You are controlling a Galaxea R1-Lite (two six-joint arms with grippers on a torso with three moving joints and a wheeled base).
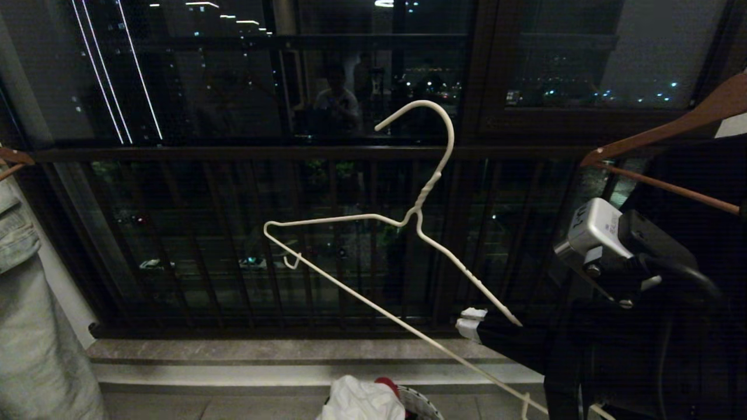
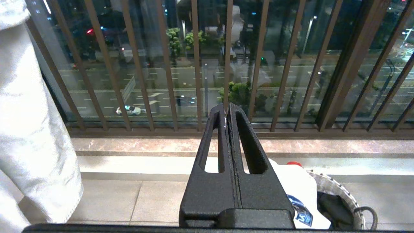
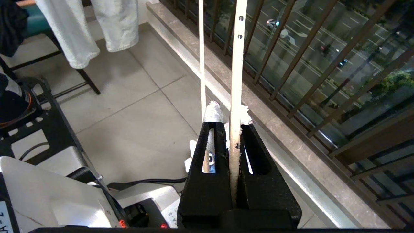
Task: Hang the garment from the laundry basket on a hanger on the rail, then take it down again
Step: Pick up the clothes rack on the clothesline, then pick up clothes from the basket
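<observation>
My right gripper [image 1: 478, 326] is shut on the lower arm of the thin white wire hanger [image 1: 424, 192] and holds it up, tilted, in front of the balcony bars. In the right wrist view the hanger [image 3: 237, 64] runs between the closed jaws of the right gripper [image 3: 231, 121]. The garment [image 1: 362, 399], white with a blue logo, lies bunched in the laundry basket [image 1: 423, 405] on the floor below. In the left wrist view the left gripper [image 2: 226, 110] is shut and empty, with the garment [image 2: 297, 184] and the basket [image 2: 336, 191] low beside it. The rail is out of view.
The dark barred balcony railing [image 1: 292, 233] and a stone sill [image 1: 262, 350] stand ahead. A brown wooden hanger [image 1: 671, 128] with a black garment hangs at the right, and pale trousers [image 1: 23, 315] hang at the left. A red cloth [image 1: 388, 384] peeks from the basket.
</observation>
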